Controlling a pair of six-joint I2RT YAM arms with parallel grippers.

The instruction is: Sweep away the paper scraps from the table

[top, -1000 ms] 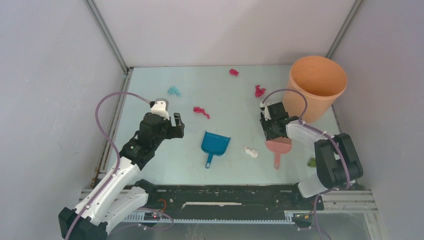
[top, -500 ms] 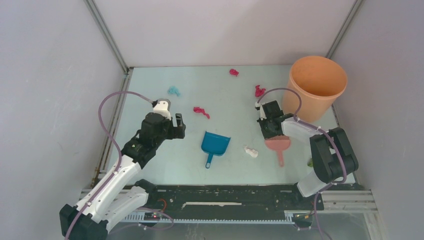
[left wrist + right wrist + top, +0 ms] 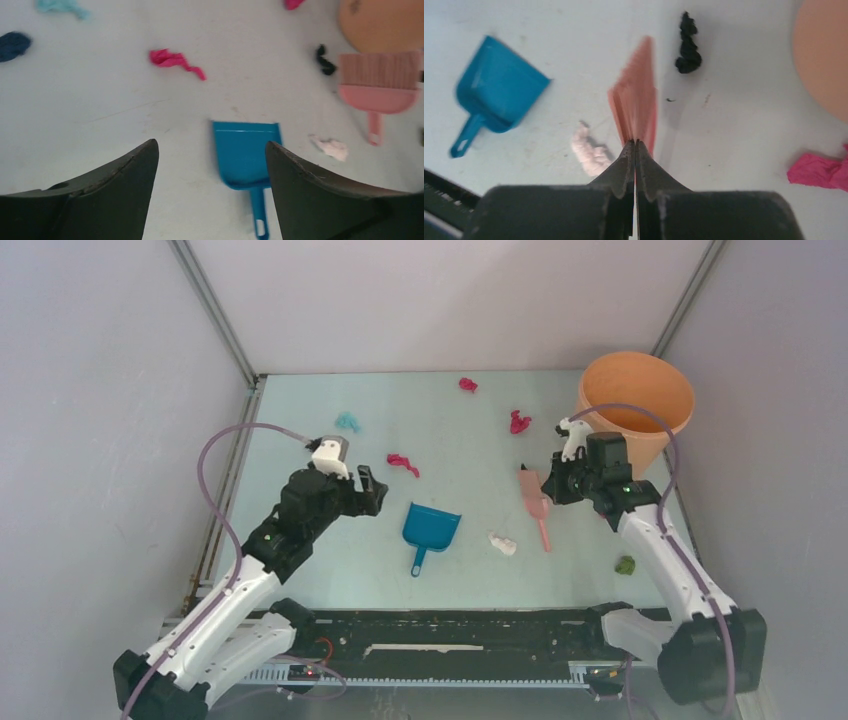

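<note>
Right wrist, right gripper (image 3: 635,146) clamped, seemingly on pink brush (image 3: 638,102)

I count nine paper scraps (image 3: 519,422): four magenta, one each teal, white, olive, navy and black; one dustpan (image 3: 432,527), one brush (image 3: 537,505), one bucket (image 3: 636,400)

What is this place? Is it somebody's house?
Probably not a house: it looks like a robot practice booth. Bare grey walls box in a pale green table, two robot arms are bolted at its edge, and paper scraps are scattered for sweeping.
</note>
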